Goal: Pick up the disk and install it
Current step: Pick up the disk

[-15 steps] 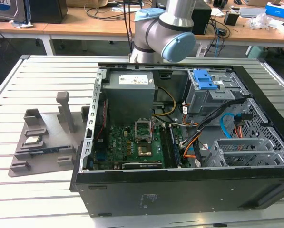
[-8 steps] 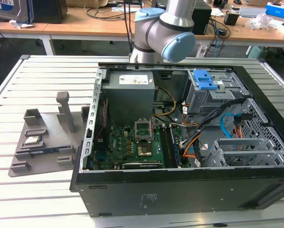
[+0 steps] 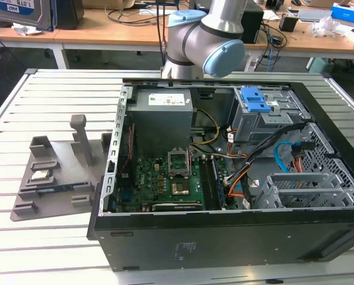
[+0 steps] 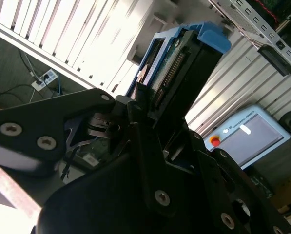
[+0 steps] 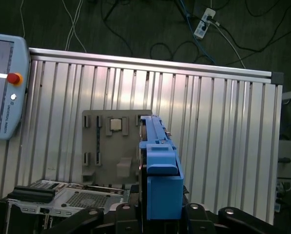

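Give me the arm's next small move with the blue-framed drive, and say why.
Probably a short carry toward the open black computer case. The gripper is shut on the hard drive in its bright blue plastic bracket, held on edge above the grey fixture plate on the slatted aluminium table, so the drive seems lifted but not yet over the case.

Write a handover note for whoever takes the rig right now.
Gripper: shut on the disk, held edge-on in the air over the slatted table.
Grey fixture lies on the table beside the open computer case; the small chip sits on it.
Done: pickup.
Left: install; the disk is not yet in the case.
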Controlling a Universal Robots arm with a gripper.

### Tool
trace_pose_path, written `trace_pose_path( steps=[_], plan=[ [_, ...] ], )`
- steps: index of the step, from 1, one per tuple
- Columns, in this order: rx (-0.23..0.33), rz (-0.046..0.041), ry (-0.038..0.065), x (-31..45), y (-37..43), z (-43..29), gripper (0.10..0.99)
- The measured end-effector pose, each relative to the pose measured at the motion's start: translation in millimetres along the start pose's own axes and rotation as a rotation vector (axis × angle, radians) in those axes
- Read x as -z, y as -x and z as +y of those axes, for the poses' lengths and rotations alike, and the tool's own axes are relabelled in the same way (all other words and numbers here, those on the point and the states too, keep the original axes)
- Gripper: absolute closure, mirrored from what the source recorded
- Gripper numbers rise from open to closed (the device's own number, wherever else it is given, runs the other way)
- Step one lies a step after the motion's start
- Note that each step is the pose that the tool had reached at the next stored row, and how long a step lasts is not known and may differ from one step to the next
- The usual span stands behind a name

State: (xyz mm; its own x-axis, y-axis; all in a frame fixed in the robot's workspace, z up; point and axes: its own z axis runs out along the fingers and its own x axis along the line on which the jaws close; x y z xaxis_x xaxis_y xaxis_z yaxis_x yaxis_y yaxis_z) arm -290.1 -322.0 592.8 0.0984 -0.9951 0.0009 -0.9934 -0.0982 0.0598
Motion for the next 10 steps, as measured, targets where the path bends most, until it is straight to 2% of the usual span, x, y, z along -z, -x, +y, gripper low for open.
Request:
trace_pose_path(
  steps=[5, 10],
  plan=[
    [0.0, 0.0002, 0.0, -8.9, -1.1, -11.5, 0.718],
    [0.0, 0.0001, 0.0, -13.6, -1.7, -18.1, 0.718]
  ],
)
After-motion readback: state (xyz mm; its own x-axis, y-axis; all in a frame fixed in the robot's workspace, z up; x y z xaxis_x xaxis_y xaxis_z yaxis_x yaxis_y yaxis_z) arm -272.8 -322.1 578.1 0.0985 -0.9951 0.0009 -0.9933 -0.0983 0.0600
